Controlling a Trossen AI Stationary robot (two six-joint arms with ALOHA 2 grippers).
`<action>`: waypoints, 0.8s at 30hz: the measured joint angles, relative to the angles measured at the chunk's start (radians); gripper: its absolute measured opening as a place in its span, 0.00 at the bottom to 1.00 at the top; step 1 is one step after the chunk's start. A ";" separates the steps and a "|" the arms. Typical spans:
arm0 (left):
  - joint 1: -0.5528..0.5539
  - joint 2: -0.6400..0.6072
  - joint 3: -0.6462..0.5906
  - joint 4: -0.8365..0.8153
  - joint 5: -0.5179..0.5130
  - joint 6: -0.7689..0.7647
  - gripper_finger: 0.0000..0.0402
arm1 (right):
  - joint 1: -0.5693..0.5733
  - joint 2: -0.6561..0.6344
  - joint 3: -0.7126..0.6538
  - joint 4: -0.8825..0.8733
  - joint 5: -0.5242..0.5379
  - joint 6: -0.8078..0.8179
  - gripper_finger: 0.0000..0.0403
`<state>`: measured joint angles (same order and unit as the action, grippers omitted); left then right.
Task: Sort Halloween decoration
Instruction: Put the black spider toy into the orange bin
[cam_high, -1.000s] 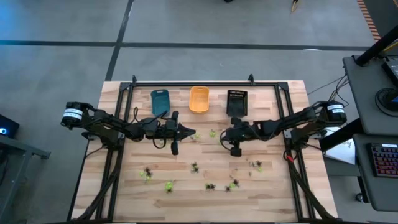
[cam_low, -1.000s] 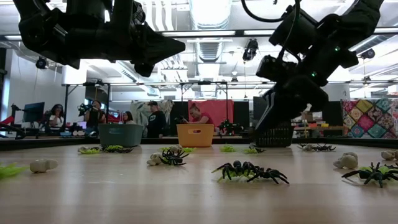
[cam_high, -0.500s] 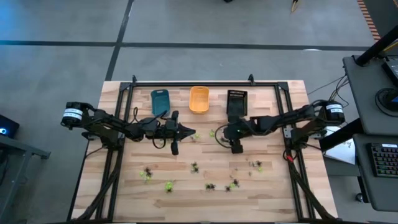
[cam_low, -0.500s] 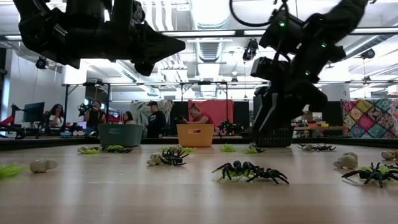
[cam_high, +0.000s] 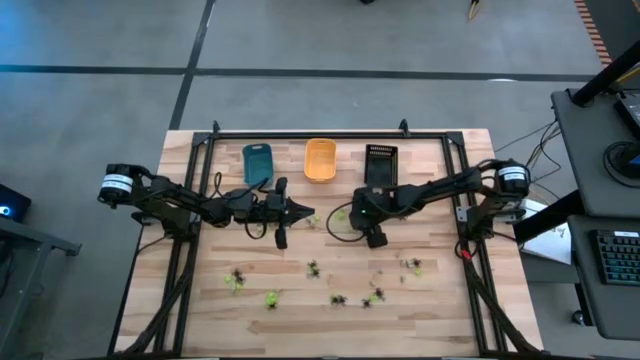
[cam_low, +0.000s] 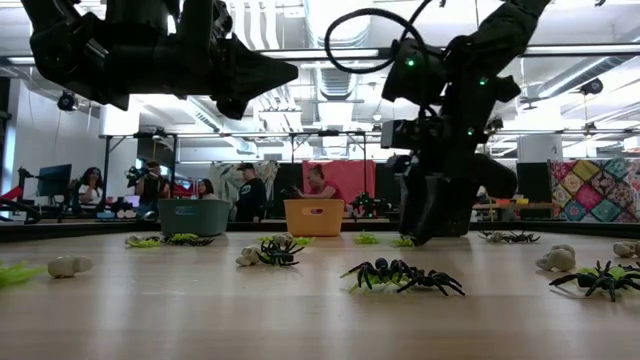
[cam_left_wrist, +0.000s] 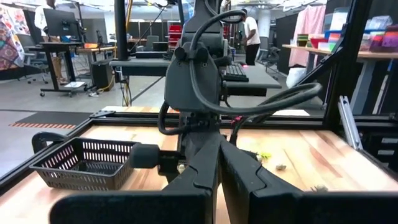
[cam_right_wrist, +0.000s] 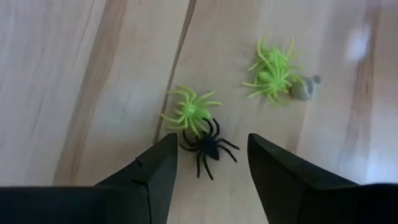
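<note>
High view: the right gripper (cam_high: 345, 213) has lowered and turned just in front of the black tray (cam_high: 381, 165), and now hangs over a small clump of spiders (cam_high: 340, 215) mid-counter. Likely meaning: one drop done, next pick lined up. Left gripper (cam_high: 300, 214) waits just left of the same clump, jaws together. Blue tray (cam_high: 258, 161) and orange tray (cam_high: 320, 159) sit along the far edge; more spiders lie scattered near the front edge, so most sorting is left.

Low view: the right arm (cam_low: 440, 150) has come lower and nearer centre, tip pointing down at the counter. Black spiders (cam_low: 400, 275) lie in the foreground; people sit in the room behind.

Left wrist view: the right arm fills the middle, black tray beside it.

Right wrist view: fingers (cam_right_wrist: 152, 174) stand apart, nothing between them but a black spider (cam_right_wrist: 207, 148) on the wood. A green spider (cam_right_wrist: 188, 111) touches it; another green spider (cam_right_wrist: 270, 71) and a pale piece (cam_right_wrist: 305, 88) lie near. The touching green one could get pinched along w/ the black.
</note>
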<state>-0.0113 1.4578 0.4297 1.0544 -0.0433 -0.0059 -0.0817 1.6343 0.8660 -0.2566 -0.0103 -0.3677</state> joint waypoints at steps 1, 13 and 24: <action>0.000 0.000 0.000 -0.009 0.000 0.006 0.00 | -0.004 0.005 0.002 -0.004 -0.008 0.005 0.44; 0.000 0.132 0.076 -0.017 0.000 0.000 0.00 | -0.054 0.024 -0.002 -0.018 -0.155 0.055 0.05; 0.000 0.206 0.120 -0.015 0.000 0.014 0.00 | -0.058 -0.047 -0.007 -0.031 -0.140 0.082 0.02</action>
<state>-0.0113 1.6638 0.5495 1.0393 -0.0429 0.0082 -0.1394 1.5871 0.8593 -0.2874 -0.1501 -0.2855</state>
